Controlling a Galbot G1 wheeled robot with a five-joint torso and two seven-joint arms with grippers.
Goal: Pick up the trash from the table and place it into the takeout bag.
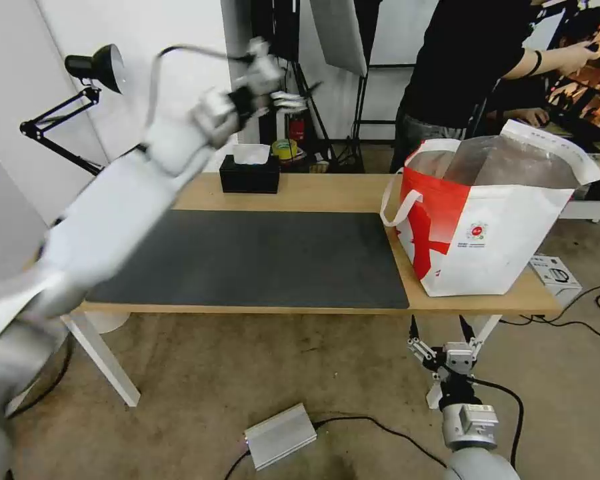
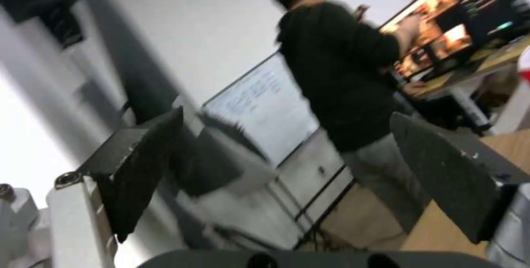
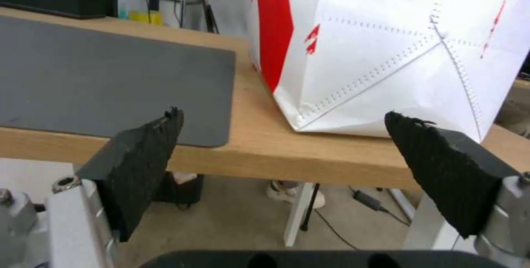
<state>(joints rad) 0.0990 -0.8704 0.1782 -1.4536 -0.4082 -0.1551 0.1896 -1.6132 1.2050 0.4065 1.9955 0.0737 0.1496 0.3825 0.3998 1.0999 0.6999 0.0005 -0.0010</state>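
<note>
While the left gripper [image 1: 288,101] hangs raised and wide open, the takeout bag [image 1: 477,233] stands at the table's [image 1: 327,192] right end.
From its wrist, the right gripper [image 3: 281,152] gapes wide below the near edge; the bag looks light and floppy, best taken by its loop handle [image 1: 399,205].

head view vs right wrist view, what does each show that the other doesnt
Head view alone: the left pincer raised high above the far edge of the light-wood table, and the open silver-foil mouth and white loop handle of the boxy red-and-white takeout bag. Right wrist view alone: that bag's folded lower corner up close, and a shoe on the floor under the table. Both share the table, the bag, the dark grey mat, the black tissue box, and the open right pincer low before the table's front edge.
</note>
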